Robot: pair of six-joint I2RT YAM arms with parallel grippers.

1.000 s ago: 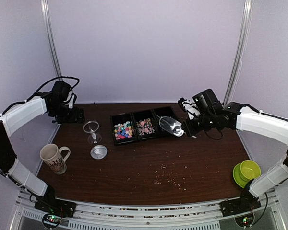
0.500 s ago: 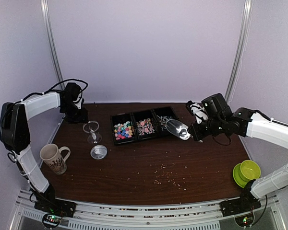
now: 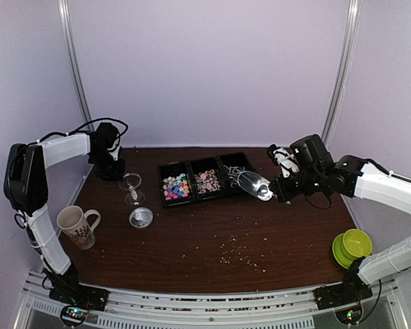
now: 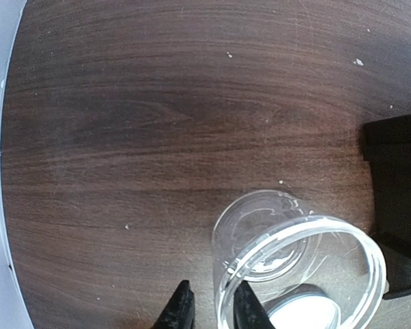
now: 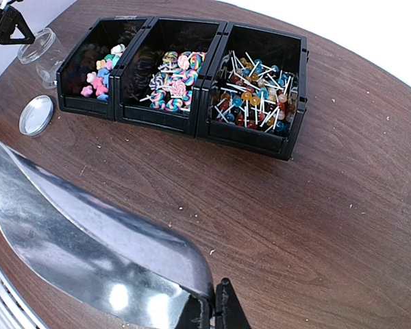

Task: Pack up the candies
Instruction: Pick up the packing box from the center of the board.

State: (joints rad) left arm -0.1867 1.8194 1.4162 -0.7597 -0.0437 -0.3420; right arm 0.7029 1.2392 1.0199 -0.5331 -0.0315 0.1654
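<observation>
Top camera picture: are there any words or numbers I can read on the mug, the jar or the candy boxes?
No text can be read anywhere.
Mug: dark pattern on its side, too small and blurred to tell if it is writing.
Glass jar: clear, no label shows.
Black bins: plain walls, no labels.
Metal scoop: only reflections.

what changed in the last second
The left gripper swung right to the glass jar and narrowed, its jaws now straddling the rim; a firm grip isn't clear. The right gripper, shut on the metal scoop, drew right, away from the candy bins. Jar, lid, mug, bins and green bowl stayed put.
</observation>
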